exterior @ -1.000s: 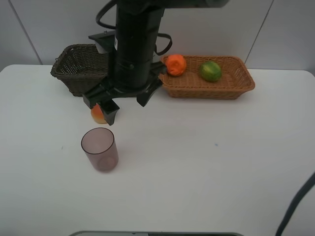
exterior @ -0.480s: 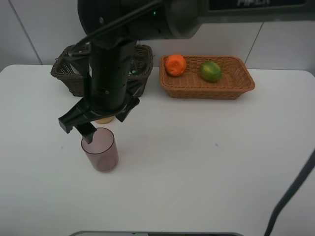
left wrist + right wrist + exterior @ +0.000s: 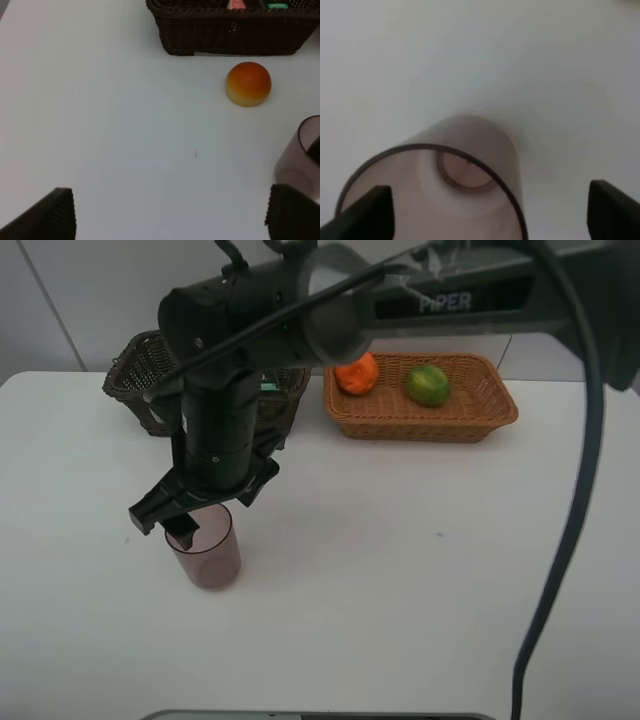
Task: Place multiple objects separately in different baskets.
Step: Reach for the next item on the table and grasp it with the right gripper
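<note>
You see a white table. Your cup is see-through and pinkish purple. The peach is red-orange on top and yellow low down. The dark basket is deep brown and the tan basket is light orange, both with a woven pattern. The orange is bright orange. The round fruit is green. The arm is black with white letters.

Hidden behind right gripper: part of cup rim. Cropped beyond left gripper: dark basket, contents unreadable slivers.
</note>
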